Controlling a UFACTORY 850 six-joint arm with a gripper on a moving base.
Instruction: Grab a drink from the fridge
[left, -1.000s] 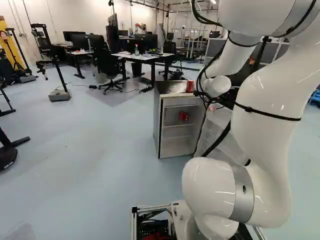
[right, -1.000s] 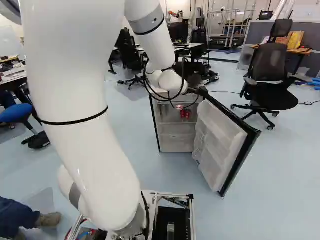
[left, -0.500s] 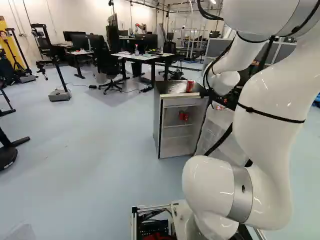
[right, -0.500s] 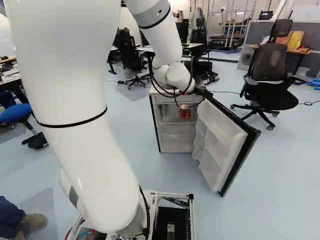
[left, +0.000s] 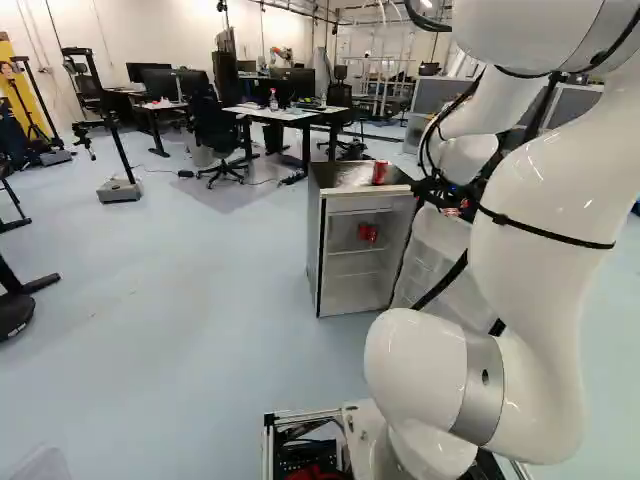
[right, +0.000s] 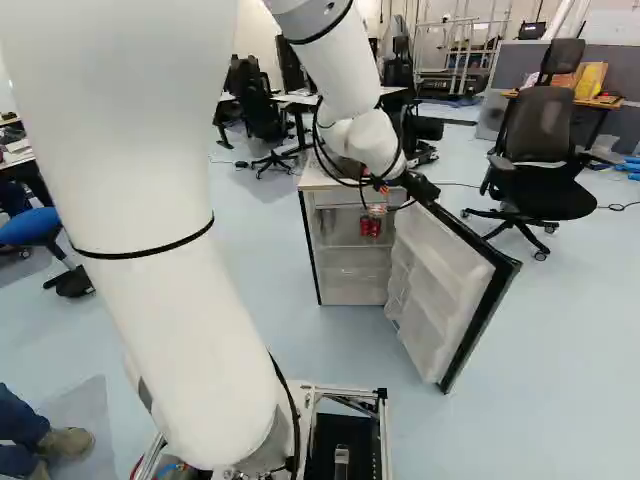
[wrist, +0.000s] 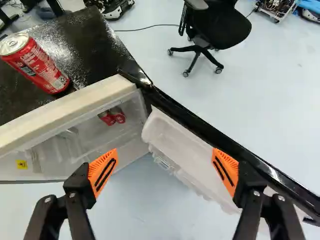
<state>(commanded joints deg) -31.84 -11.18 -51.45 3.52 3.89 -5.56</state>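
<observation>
White and bulky, the arm (right: 160, 290) is raised in a high bend, its far end carried forward and then angled steeply down near the top of the opened fridge (left: 312, 235). By the fridge the black-edged door (right: 445, 275) is held wide, its pale inner bins turned towards the opening. Over the gap between cabinet and door the gripper (wrist: 164, 172) is poised, its fingers spread well apart and nothing held between them.

Inside, two red cans (wrist: 112, 117) are kept side by side, apparently upright. From the gripper they are found ahead, lower down and off to the cabinet side, so that the finger on that side is the nearer one and the other is set over the door's bins. With the long axis of each can judged vertical and the gripper pointed mostly downward, a straight drop would be wasted: the wrist would need to be lowered, levelled and turned into the opening, so that a can is straddled from its two sides. The cabinet's front rim or the door bins could easily be struck on the way. On the fridge top a lone red can (wrist: 37, 65) is also seen standing (a tempting one, though the drink is presumably wanted from within), and it could be knocked if the turn is made too high.
</observation>
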